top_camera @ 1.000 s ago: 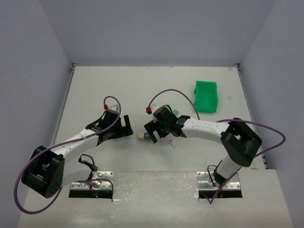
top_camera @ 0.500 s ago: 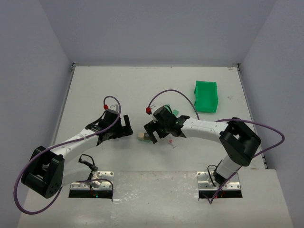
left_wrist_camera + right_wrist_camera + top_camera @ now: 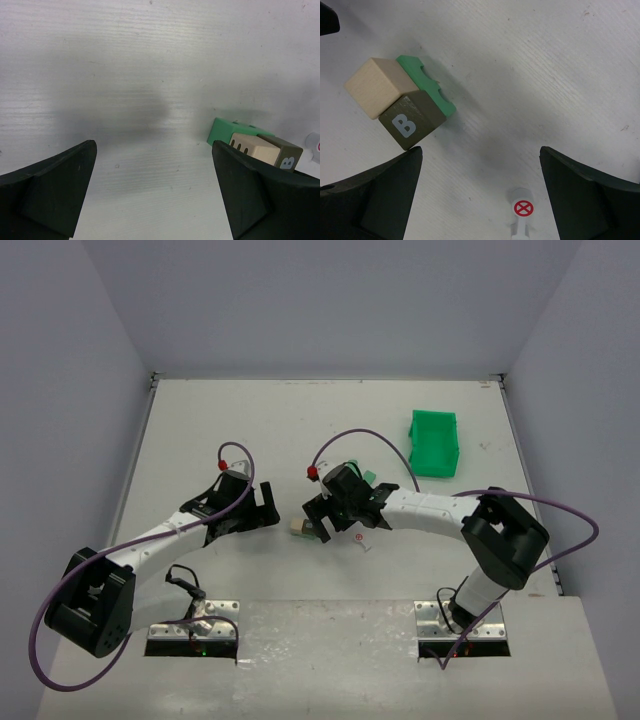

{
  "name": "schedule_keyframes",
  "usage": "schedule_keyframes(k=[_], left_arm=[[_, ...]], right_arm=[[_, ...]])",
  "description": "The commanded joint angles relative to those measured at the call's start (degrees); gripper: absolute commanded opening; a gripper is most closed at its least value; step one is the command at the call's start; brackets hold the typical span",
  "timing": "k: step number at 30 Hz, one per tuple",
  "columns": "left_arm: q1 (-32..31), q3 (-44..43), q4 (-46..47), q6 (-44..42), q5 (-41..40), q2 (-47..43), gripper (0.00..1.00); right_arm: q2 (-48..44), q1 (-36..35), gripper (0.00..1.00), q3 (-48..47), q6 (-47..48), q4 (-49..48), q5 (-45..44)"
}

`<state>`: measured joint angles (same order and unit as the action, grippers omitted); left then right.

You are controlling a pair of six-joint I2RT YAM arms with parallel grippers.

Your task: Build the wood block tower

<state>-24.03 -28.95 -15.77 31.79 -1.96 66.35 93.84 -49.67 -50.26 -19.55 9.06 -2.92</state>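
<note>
Three blocks touch: tan cube (image 3: 377, 85) and B cube (image 3: 412, 122) side by side against a green block (image 3: 431, 90), likely the tower's base. The left gripper (image 3: 154, 150) and right gripper (image 3: 480, 160) gape wide, empty.

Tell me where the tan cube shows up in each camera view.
Top external: the tan cube sits just below and left of centre.
Left wrist: lower right.
Right wrist: upper left.
Shared landmark: the green block touching it.

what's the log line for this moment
left claw: open, empty | right claw: open, empty | B cube: touching green block | nothing gripped
</note>
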Motion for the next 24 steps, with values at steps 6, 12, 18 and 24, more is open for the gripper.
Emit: schedule_keyframes(k=[6,12,18,24], left_arm=[[-0.72,-1.9,0.95,0.29,-0.07,-1.83,1.0],[-0.67,-1.89,0.91,0.45,-0.07,-2.44,1.0],[-0.67,-2.09,-0.33,2.32,-2.11,-3.7,1.0],[-0.67,-4.69,-1.78,4.26,-5.33,-5.65,1.0]], right_arm=[[-0.03,-0.16,0.99,-1.45,-1.07,-1.59,-0.01],[-0.75,-0.16,0.99,-1.09,-1.28,-1.67,-0.24],[-3.19,-0.16,0.99,-0.09,-2.17,-0.14,-2.44],[-8.6,-0.16,0.99,2.24,-2.86,2.61,-8.68]])
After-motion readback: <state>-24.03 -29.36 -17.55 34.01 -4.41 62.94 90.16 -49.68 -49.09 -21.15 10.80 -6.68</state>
